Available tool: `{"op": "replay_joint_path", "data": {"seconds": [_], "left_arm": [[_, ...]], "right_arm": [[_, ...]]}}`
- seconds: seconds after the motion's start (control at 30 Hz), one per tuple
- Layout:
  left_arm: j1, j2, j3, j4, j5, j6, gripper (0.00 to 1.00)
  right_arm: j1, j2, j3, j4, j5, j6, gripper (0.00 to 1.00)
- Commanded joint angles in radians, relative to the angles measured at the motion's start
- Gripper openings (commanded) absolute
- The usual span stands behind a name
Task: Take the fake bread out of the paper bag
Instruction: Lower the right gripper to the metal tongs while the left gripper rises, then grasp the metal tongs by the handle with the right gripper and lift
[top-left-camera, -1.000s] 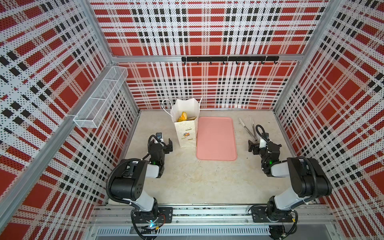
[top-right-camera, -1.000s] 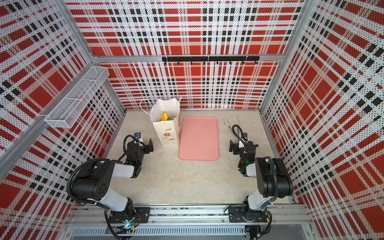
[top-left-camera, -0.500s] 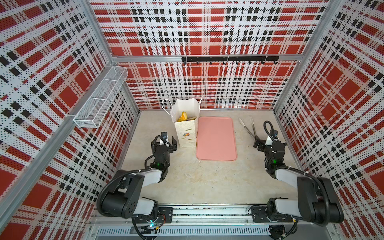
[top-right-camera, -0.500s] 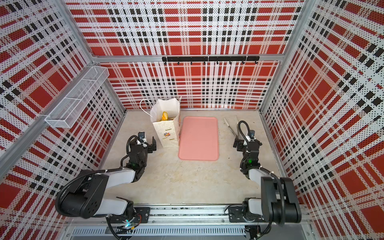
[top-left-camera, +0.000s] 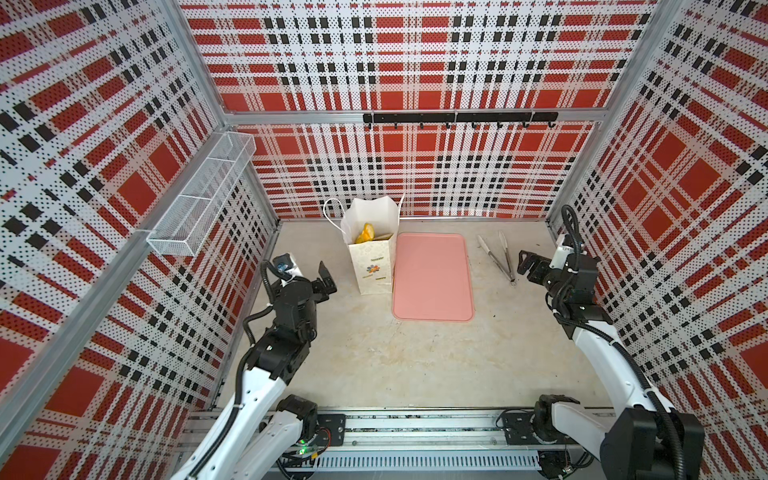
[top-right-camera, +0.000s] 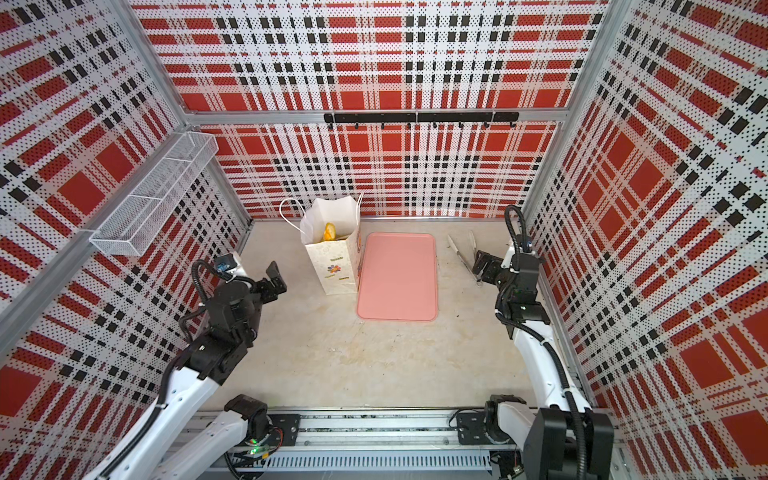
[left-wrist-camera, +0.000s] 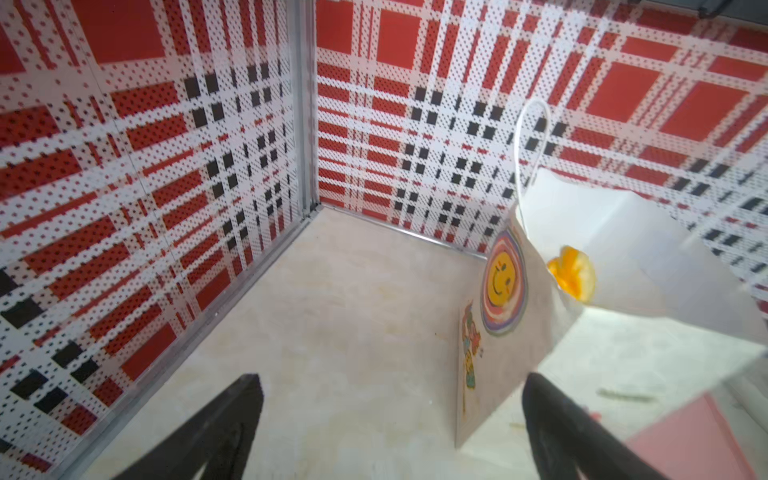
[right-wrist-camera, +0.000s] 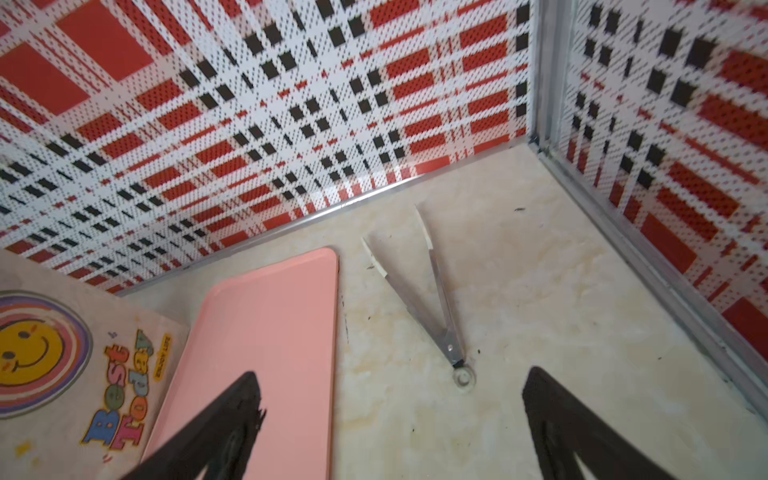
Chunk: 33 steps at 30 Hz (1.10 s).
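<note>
White paper bag (top-left-camera: 372, 266) stood upright, fake bread (top-left-camera: 365, 233) peeking. Left fingers (top-left-camera: 323, 271) at its nine o'clock, right fingers (top-left-camera: 524, 261) at three, all spread. Bracing bag first seemed wise.

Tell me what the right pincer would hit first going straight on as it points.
Likely the plaid back wall: the open right pincer points well over the tongs, high above the table. Depth is unclear, though.

light: bright, even — soft shadows | top views: edges bowed | wrist views: blurred
</note>
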Motion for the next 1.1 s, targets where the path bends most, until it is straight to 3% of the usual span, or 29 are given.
{"op": "replay_joint_path", "data": {"seconds": [0.0, 0.1, 0.37, 0.5, 0.63, 0.9, 1.07], "left_arm": [[0.001, -0.076, 0.026, -0.282, 0.217, -0.074, 0.99], [0.001, -0.121, 0.054, -0.378, 0.336, -0.058, 0.99], [-0.037, -0.112, 0.087, -0.464, 0.546, -0.005, 0.99], [-0.115, -0.091, 0.078, -0.464, 0.526, 0.004, 0.99], [-0.179, -0.084, 0.078, -0.464, 0.499, 0.001, 0.99], [-0.195, -0.132, 0.067, -0.452, 0.493, -0.001, 0.99], [-0.201, -0.151, 0.060, -0.444, 0.481, -0.007, 0.99]], "right_arm": [[-0.005, 0.108, 0.028, -0.013, -0.120, -0.069, 1.00], [-0.002, 0.232, 0.019, 0.080, -0.179, -0.211, 1.00], [-0.002, 0.548, 0.283, -0.096, -0.092, -0.487, 1.00], [-0.004, 0.704, 0.458, -0.255, -0.072, -0.549, 1.00], [-0.004, 0.786, 0.536, -0.290, -0.058, -0.587, 1.00], [-0.013, 0.882, 0.654, -0.375, -0.096, -0.630, 0.93], [-0.013, 0.909, 0.681, -0.413, -0.051, -0.623, 0.90]]}}
